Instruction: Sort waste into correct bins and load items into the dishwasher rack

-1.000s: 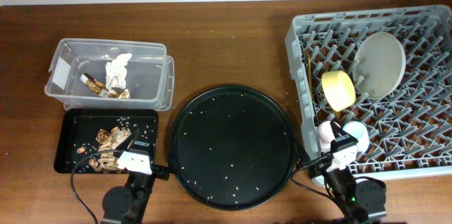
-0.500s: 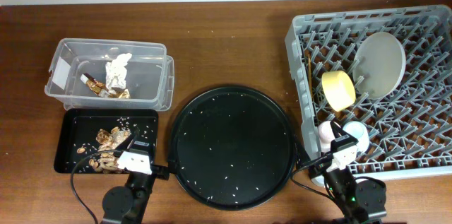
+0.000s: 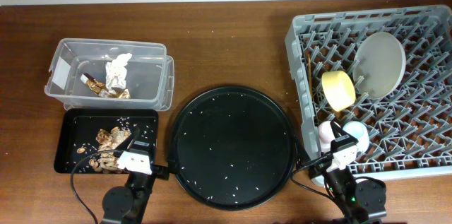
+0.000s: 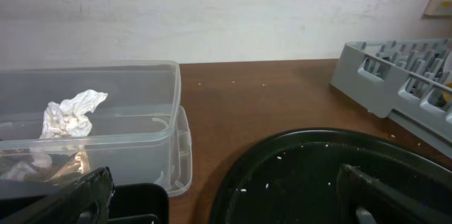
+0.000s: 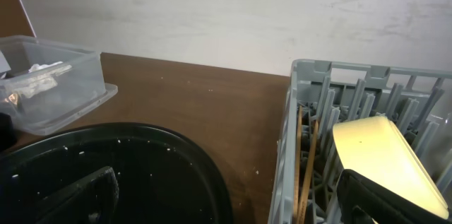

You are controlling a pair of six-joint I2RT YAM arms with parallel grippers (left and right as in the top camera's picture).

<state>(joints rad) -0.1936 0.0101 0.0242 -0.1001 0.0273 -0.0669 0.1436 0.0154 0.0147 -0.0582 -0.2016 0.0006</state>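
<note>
The crumpled white napkin and the brown-and-gold wrapper lie in the clear tub. Food scraps and rice lie in the small black tray. The grey rack holds the plate, yellow bowl, pink cup, blue cup and chopsticks. My left gripper is open and empty at the front edge, near the black tray. My right gripper is open and empty by the rack's front left corner. The left wrist view shows the open left gripper. The right wrist view shows the open right gripper.
A large round black tray with scattered rice grains sits between the bins and the rack. It also shows in the left wrist view and in the right wrist view. The right wrist view also shows the yellow bowl and chopsticks.
</note>
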